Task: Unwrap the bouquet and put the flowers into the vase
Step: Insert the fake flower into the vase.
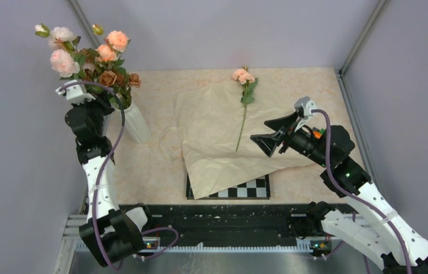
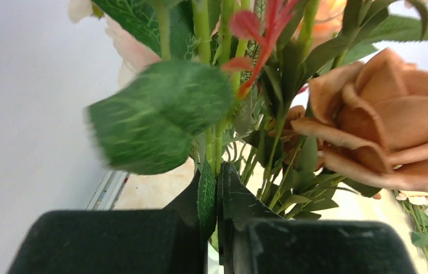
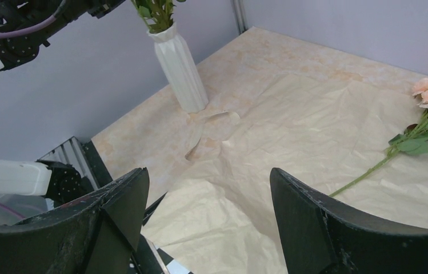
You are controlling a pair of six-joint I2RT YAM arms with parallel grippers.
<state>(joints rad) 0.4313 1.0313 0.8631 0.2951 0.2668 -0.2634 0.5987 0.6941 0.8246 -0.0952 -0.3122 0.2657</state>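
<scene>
The wrapping is off. The paper [image 1: 211, 114] lies open and flat in the middle of the tabletop [image 1: 154, 171]. Its near edge covers part of a black and white checkerboard [image 1: 246, 190].

Most of the flowers [image 1: 94, 54] are in the vase [image 1: 136, 123]. The vase stands at the far left, just off the left edge of the paper. The blooms and leaves stick up out of its top.

The left end effector [image 2: 218, 194] is up by the vase, in among the green stems. It is clenched tight. In the left wrist view a green leaf [image 2: 206, 197] of the flowers sits pinched between its two fingers. I cannot tell if a stem is caught in there too.

One rose [image 1: 242, 76] is not in the vase yet. It lies alone on the far part of the paper. Its pink bloom points far and its long stem [image 1: 240, 128] points near.

The right end effector [image 1: 261, 130] is wide open and holds nothing. It hangs over the right side of the paper, near the low end of that stem, not touching it.

So the job looks almost done. What is left, I think, is to pick up the last rose, carry it left and put its stem down into the vase. The vase is full and thin, so it may tip if it gets bumped.
</scene>
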